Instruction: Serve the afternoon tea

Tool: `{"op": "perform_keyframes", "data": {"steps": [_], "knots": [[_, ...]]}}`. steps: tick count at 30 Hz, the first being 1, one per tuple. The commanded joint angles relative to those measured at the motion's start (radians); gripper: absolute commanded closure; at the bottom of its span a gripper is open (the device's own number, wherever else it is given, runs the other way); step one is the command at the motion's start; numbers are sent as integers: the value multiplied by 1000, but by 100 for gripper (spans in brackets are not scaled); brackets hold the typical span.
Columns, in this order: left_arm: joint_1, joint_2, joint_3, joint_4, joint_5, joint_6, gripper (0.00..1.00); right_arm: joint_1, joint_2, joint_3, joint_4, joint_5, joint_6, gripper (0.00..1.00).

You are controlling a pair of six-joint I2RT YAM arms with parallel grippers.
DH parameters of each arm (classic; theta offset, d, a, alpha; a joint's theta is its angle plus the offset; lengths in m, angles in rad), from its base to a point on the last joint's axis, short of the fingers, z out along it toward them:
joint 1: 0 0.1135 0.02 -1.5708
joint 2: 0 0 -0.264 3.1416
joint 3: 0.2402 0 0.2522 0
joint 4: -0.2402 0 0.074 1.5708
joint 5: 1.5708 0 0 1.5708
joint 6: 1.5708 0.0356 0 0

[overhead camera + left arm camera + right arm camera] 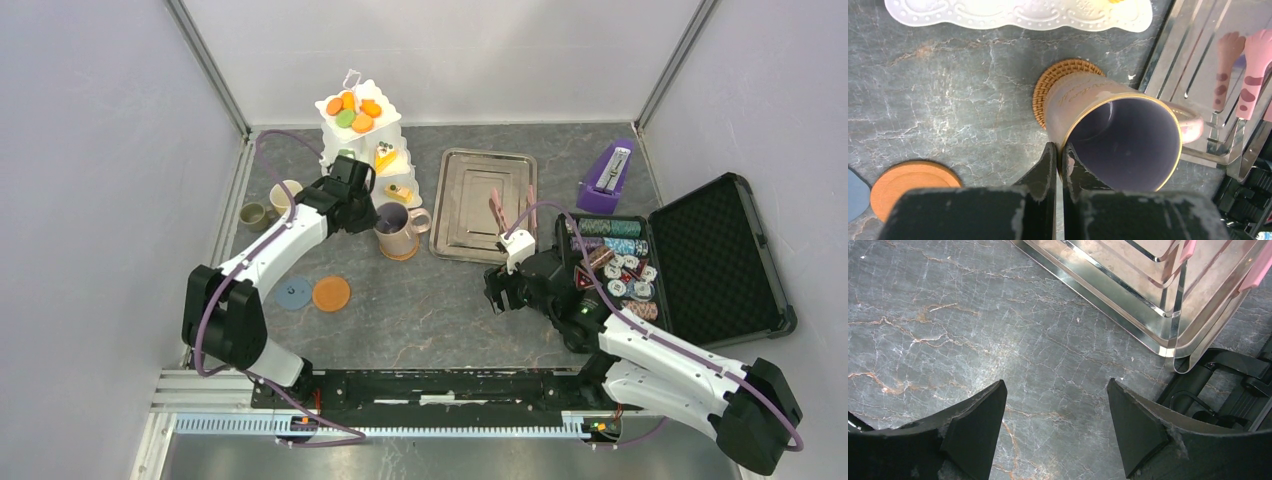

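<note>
Grey marble table (430, 320), white walls. Far left: green mug (252, 213) and yellow mug (285, 195) side by side. Blue coaster (293, 294) and orange coaster (331, 293) sit nearer the bases. Left gripper (1059, 150) is clamped on the rim of the lilac mug (1108, 115), one finger inside, one outside. That mug sits on a woven coaster (1048, 85) just in front of the stand (388, 130), which carries biscuits (352, 108) and cakes (390, 160). Tray (470, 170) is right of it. Right gripper (1055, 390) is spread wide, holding nothing, over bare table by the tray corner. Chip case (715, 250) far right.
</note>
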Motion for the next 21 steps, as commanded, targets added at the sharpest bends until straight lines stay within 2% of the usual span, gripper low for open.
{"op": "perform_keyframes", "data": {"steps": [1, 17, 19, 21], "knots": [[-44, -11, 90, 83, -92, -53, 98, -3, -10, 19, 22, 19, 16, 19], [-79, 35, 115, 43, -143, 5, 98, -2, -4, 11, 27, 22, 15, 19], [-79, 47, 116, 40, -127, 6, 94, -1, -4, 12, 30, 20, 16, 19], [-79, 59, 125, 23, -124, 2, 85, -2, -4, 9, 31, 17, 17, 19]]}}
